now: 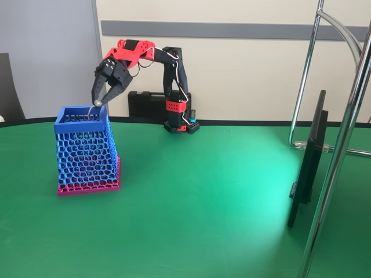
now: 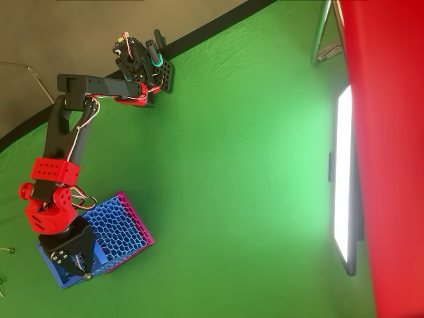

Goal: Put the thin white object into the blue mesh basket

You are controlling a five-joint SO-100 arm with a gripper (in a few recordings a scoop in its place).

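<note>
Gripper (image 1: 98, 102) pinches slender curved thin white object (image 1: 93, 108) above blue mesh basket (image 1: 86, 152).

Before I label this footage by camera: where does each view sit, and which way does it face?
Fixed view: low at the table's near edge, facing the wall; whole arm shows, gripper above the blue mesh basket, a thin white object at its tips.
Overhead view: above, looking down on the green table; arm seen from above.
Shared: arm, basket, table, a dark panel.
</note>
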